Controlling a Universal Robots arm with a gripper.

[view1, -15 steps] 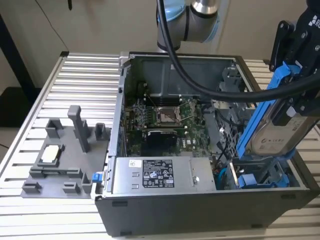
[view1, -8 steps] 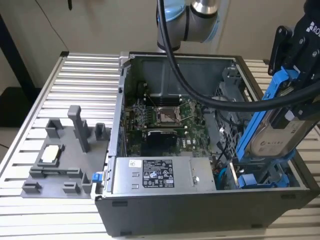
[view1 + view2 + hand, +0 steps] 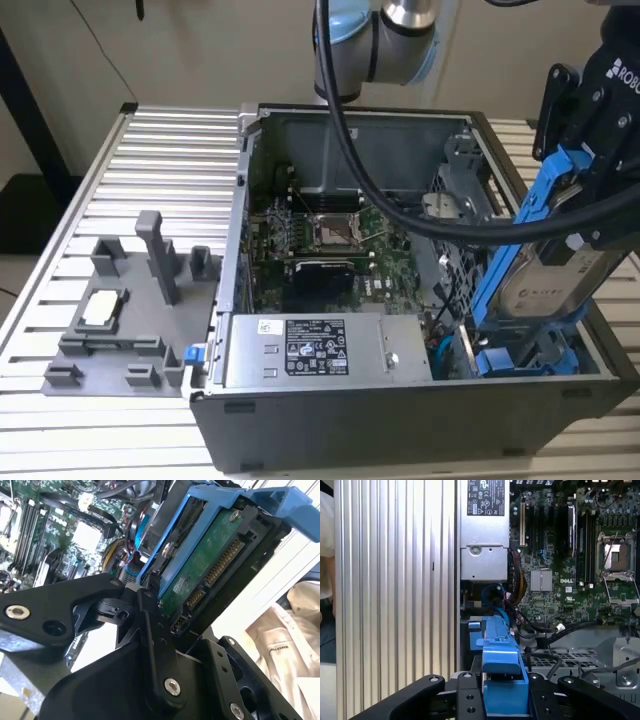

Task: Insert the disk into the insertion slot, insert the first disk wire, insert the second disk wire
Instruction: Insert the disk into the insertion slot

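Between the jaws of the black gripper (image 3: 505,692), which are closed firmly on the end tab of the carrier, sits the flat silver-beige disk (image 3: 558,285) in its bright blue plastic frame. It is held almost upright, with its low end down inside the open dark grey computer case (image 3: 300,420) and its high end up at the wrist. I judge it not yet seated: the insertion slot, by the blue plastic parts, lies just below it. My worry is the angle, since a frame that enters crooked could jam on the bay's edges or twist in the grip. The bundle of red, yellow and blue wires (image 3: 516,582) lies near the slot and could get pinched. The thick black cable (image 3: 400,205) draped across the case could snag over the green motherboard (image 3: 330,250). Room looks tight toward the case's side wall at the exterior view's right, and the grey labelled power-supply box (image 3: 305,350) stands close on the other side. Above the case I have open air.
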